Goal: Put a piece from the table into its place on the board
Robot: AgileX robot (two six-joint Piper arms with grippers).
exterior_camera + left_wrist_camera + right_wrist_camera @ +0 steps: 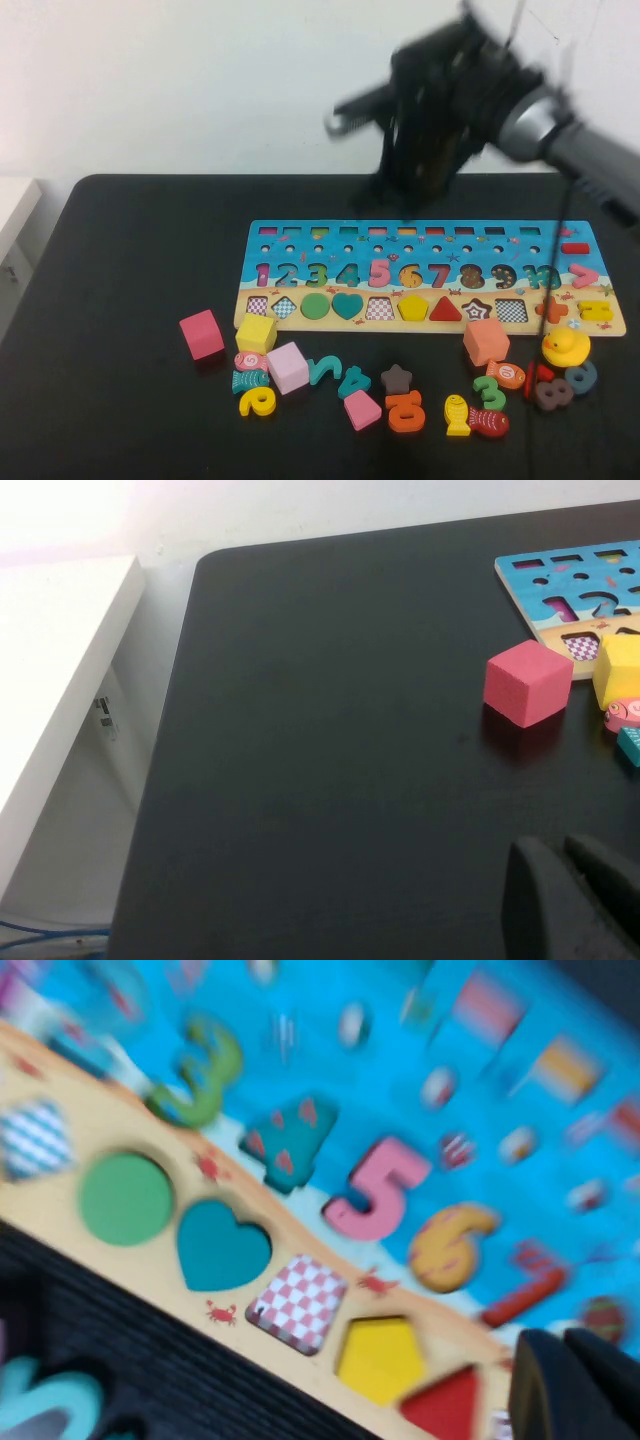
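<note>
The number-and-shape board (420,240) lies across the middle of the black table. Loose pieces lie in front of it: a pink cube (202,334), a yellow cube (256,333), a light pink cube (288,367), a brown star (397,378), a salmon cube (486,342) and several numbers. My right gripper (395,195) is blurred, raised above the board's middle. In the right wrist view it (563,1340) is shut and empty over the board (330,1110), near the red triangle (445,1410). My left gripper (560,848) is shut and empty, high over bare table, short of the pink cube (528,682).
A yellow duck (566,347) and a fish piece (475,418) lie at the front right. Checkered empty slots (379,308) show in the board's shape row. A white surface (50,660) stands beyond the table's left edge.
</note>
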